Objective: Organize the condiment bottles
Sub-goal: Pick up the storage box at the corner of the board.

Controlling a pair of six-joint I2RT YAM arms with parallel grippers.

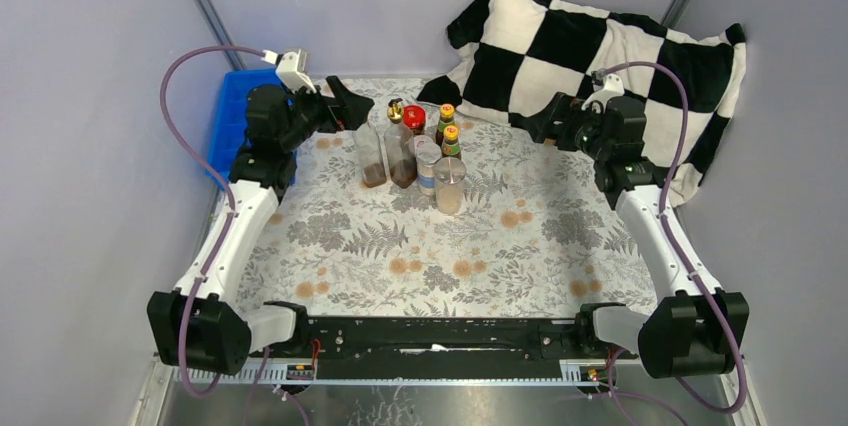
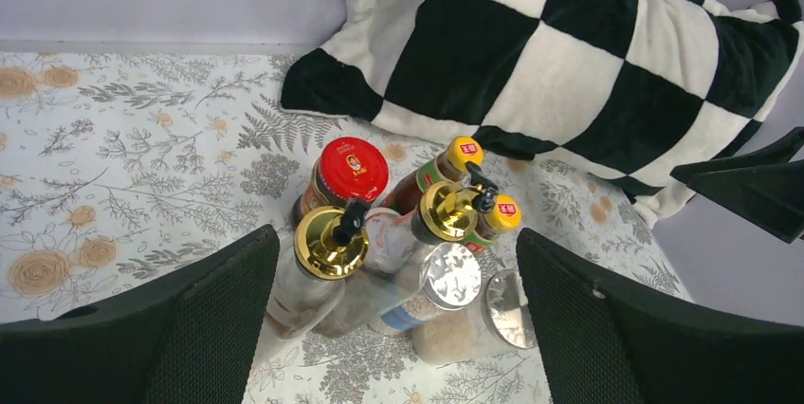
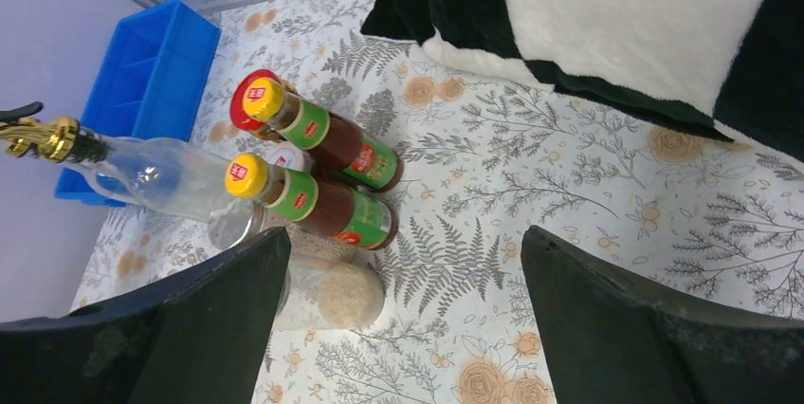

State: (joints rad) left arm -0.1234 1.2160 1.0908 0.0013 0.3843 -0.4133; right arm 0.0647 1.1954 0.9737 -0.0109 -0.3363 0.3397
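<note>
1. A checkered pillow (image 1: 600,46) slumps against the back wall, its corner just beside the bottles.
2. The blue tray (image 1: 228,116) sits at the table's far left edge, partly hidden by my left arm.
3. I have the left gripper (image 1: 352,106) and the right gripper (image 1: 535,126) spread wide and holding nothing, one on each side of the cluster.
4. The condiment bottles (image 1: 415,151) stand upright, packed tightly together at the far centre of the table.
5. My worry: a finger pushed into that huddle could tip a tall gold-spouted bottle (image 2: 330,243), which might take down neighbours such as the red-lidded jar (image 2: 353,169).
</note>
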